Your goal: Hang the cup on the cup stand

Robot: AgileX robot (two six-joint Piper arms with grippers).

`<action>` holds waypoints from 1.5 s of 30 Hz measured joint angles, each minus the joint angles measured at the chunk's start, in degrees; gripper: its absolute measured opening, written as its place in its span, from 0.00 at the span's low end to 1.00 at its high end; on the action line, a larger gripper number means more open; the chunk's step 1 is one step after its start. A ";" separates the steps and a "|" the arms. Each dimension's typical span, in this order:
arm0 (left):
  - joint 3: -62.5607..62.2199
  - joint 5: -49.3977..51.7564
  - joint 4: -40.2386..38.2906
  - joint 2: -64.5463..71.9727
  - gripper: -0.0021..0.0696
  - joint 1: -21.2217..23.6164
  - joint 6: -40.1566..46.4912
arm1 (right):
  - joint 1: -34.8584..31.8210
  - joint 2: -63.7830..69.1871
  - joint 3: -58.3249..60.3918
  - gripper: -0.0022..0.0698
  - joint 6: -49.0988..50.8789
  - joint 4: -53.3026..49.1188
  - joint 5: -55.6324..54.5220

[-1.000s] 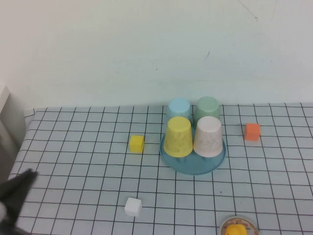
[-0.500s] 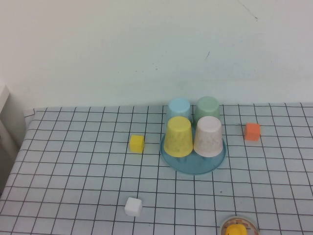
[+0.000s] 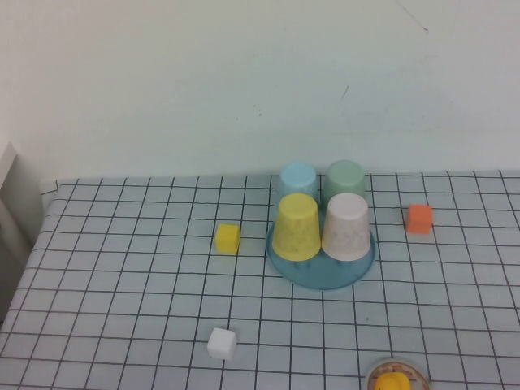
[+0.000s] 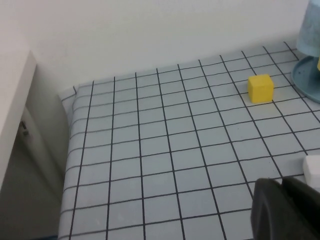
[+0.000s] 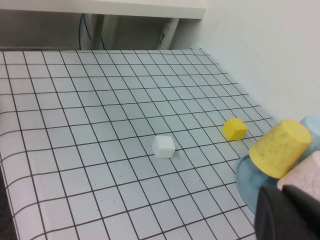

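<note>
We judge the cup (image 3: 346,227), upturned on the cup stand (image 3: 322,271), light, stiff and slick; we'd grip its tapered sides. Left end effector (image 4: 287,210) and right end effector (image 5: 290,212) sit well above the counter (image 3: 146,301); we cannot tell their fingers' state.

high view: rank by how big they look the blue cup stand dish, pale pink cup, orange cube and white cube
1. Round light-blue plastic cup stand, largest.
2. Pale pink speckled plastic cup, upside down on the stand.
3. Small orange cube and small white cube: alike, and the white one is nearer the camera, so unranked.

Neither gripper appears in the high view.
</note>
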 joint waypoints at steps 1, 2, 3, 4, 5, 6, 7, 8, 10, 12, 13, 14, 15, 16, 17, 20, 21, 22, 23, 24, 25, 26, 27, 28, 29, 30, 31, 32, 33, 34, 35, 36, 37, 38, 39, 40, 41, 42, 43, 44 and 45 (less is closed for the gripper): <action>-0.11 -0.02 0.75 0.00 0.03 0.00 -1.83 | 0.00 0.00 0.00 0.03 0.00 0.00 0.00; -0.11 0.08 1.64 0.00 0.03 0.00 -3.33 | 0.00 0.00 0.00 0.03 0.00 0.00 0.00; -0.11 0.07 2.76 0.00 0.03 0.00 -5.41 | 0.00 0.00 0.00 0.03 0.00 0.00 0.00; -0.11 0.07 3.93 0.00 0.03 0.00 -7.73 | 0.00 0.00 0.00 0.03 0.00 0.00 0.00; -0.11 0.07 4.87 0.00 0.03 0.00 -9.61 | 0.00 0.00 0.00 0.03 0.00 0.00 0.00; -0.11 0.09 5.54 0.00 0.03 0.00 -11.77 | 0.00 0.00 0.00 0.03 0.00 0.00 0.00; -0.18 0.20 6.14 0.00 0.03 0.00 -13.39 | 0.00 0.00 0.00 0.03 0.00 0.00 0.00; -0.18 0.20 6.57 0.00 0.03 0.00 -14.54 | 0.00 0.00 0.00 0.03 0.00 0.00 0.00; -0.18 0.20 7.33 0.00 0.03 0.00 -15.45 | 0.00 0.00 0.00 0.03 0.00 0.00 0.00; -0.18 0.20 7.48 0.00 0.03 0.00 -15.90 | 0.00 0.00 0.00 0.03 0.00 0.00 0.00; -0.18 0.20 7.48 0.00 0.03 0.00 -16.21 | 0.00 0.00 0.00 0.03 0.00 0.00 0.00; -0.18 0.20 7.56 0.00 0.03 0.00 -16.31 | 0.00 0.00 0.00 0.03 0.00 0.00 0.00; -0.18 0.20 7.56 0.00 0.03 0.00 -16.32 | 0.00 0.00 0.00 0.03 0.00 0.00 0.00; -0.18 0.20 7.56 0.00 0.03 0.00 -16.32 | 0.00 0.00 0.00 0.03 0.00 0.00 0.00; -0.18 0.20 7.56 0.00 0.03 0.00 -16.39 | 0.00 0.00 0.00 0.03 0.00 0.00 0.00; -0.18 0.20 7.60 -0.05 0.03 0.00 -16.39 | 0.00 0.00 0.00 0.03 0.00 0.00 0.00; -0.18 0.20 7.60 -0.05 0.03 0.00 -16.39 | 0.00 0.00 0.00 0.03 0.00 0.00 0.00; -0.18 0.20 7.69 -0.05 0.03 0.00 -16.39 | 0.00 0.00 0.00 0.03 0.00 0.00 0.00; -0.18 0.20 7.69 -0.05 0.03 0.00 -16.39 | 0.00 0.00 0.00 0.03 0.00 0.00 0.00; -0.18 0.20 7.69 -0.05 0.03 0.00 -16.39 | 0.00 0.00 0.00 0.03 0.00 0.00 0.00; -0.18 0.20 7.69 -0.05 0.03 0.00 -16.39 | 0.00 0.00 0.00 0.03 0.00 0.00 0.00; -0.18 0.20 7.69 -0.05 0.03 0.00 -16.39 | 0.00 0.00 0.00 0.03 0.00 0.00 0.00; -0.18 0.20 7.69 -0.05 0.03 0.00 -16.39 | 0.00 0.00 0.00 0.03 0.00 0.00 0.00; -0.18 0.20 7.69 -0.05 0.03 0.00 -16.39 | 0.00 0.00 0.00 0.03 0.00 0.00 0.00; -0.18 0.20 7.69 -0.05 0.03 0.00 -16.39 | 0.00 0.00 0.00 0.03 0.00 0.00 0.00; -0.18 0.20 7.69 -0.05 0.03 0.00 -16.39 | 0.00 0.00 0.00 0.03 0.00 0.00 0.00; -0.18 0.20 7.69 -0.05 0.03 0.00 -16.39 | 0.00 0.00 0.00 0.03 0.00 0.00 0.00; -0.18 0.20 7.69 -0.05 0.03 0.00 -16.29 | 0.00 0.00 0.00 0.03 0.00 0.00 0.00; -0.18 0.20 7.69 -0.05 0.03 0.00 -16.29 | 0.00 0.00 0.00 0.03 0.00 0.00 0.00; -0.18 0.20 7.69 -0.05 0.03 0.00 -16.40 | 0.00 0.00 0.00 0.03 0.00 0.00 0.00; -0.18 0.20 7.69 -0.05 0.03 0.00 -16.40 | 0.00 0.00 0.00 0.03 0.00 0.00 0.00; -0.18 0.20 7.69 -0.05 0.03 0.00 -16.40 | 0.00 0.00 0.00 0.03 0.00 0.00 0.00; -0.18 0.20 7.69 -0.05 0.03 0.00 -16.40 | 0.00 0.00 0.00 0.03 0.00 0.00 0.00; -0.18 0.20 7.69 -0.05 0.03 0.00 -16.40 | 0.00 0.00 0.00 0.03 0.00 0.00 0.00; -0.18 0.20 7.69 -0.05 0.03 0.00 -16.40 | 0.00 0.00 0.00 0.03 0.00 0.00 0.00; -0.18 0.20 7.69 -0.05 0.03 0.00 -16.40 | 0.00 0.00 0.00 0.03 0.00 0.00 0.00; -0.18 0.20 7.69 -0.05 0.03 0.00 -16.40 | 0.00 0.00 0.00 0.03 0.00 0.00 0.00; -0.18 0.20 7.69 -0.05 0.03 0.00 -16.40 | 0.00 0.00 0.00 0.03 0.00 0.00 0.00; -0.18 0.20 7.69 -0.05 0.03 0.00 -16.40 | 0.00 0.00 0.00 0.03 0.00 0.00 0.00; -0.18 0.20 7.69 -0.05 0.03 0.00 -16.40 | -0.73 -0.11 0.00 0.03 0.00 0.00 0.00; -0.18 0.20 7.69 -0.05 0.03 0.00 -16.40 | -2.17 -0.20 0.00 0.03 0.00 0.00 0.00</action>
